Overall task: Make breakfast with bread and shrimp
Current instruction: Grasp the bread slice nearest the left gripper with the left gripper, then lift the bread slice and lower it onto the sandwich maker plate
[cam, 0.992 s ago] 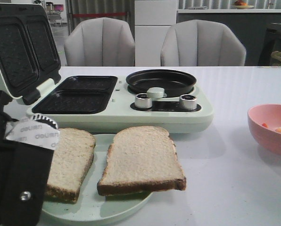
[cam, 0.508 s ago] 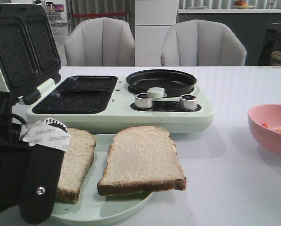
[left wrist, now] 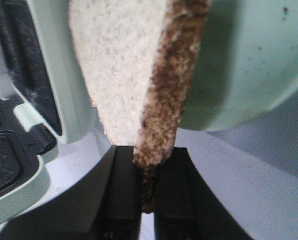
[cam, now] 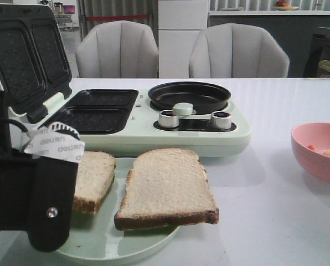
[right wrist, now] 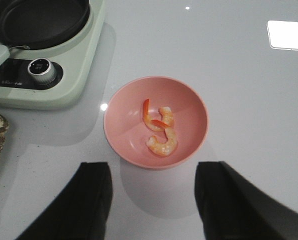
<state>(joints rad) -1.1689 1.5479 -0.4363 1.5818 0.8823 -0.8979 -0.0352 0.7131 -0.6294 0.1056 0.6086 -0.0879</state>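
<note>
Two slices of bread are over a pale green plate (cam: 112, 249). The right slice (cam: 165, 185) lies flat on it. The left slice (cam: 94, 178) is tilted up, and my left gripper (left wrist: 148, 167) is shut on its dark crust edge (left wrist: 171, 100). In the front view the black left wrist (cam: 35, 199) covers that slice's near corner. Two curled orange-pink shrimp (right wrist: 159, 131) lie in a pink bowl (right wrist: 189, 100) at the table's right (cam: 320, 166). My right gripper (right wrist: 154, 172) hangs open just short of the bowl, nothing between its fingers.
A pale green sandwich maker (cam: 209, 141) stands behind the plate, its lid (cam: 21, 55) raised at the left, with two black grill wells (cam: 90, 111) and a round black pan (cam: 189, 95). Two grey chairs (cam: 118, 50) stand beyond the table.
My left gripper has risen and shifted right with the left slice in it. The slice's near edge has come up off the plate. The right slice and bowl have not moved.
</note>
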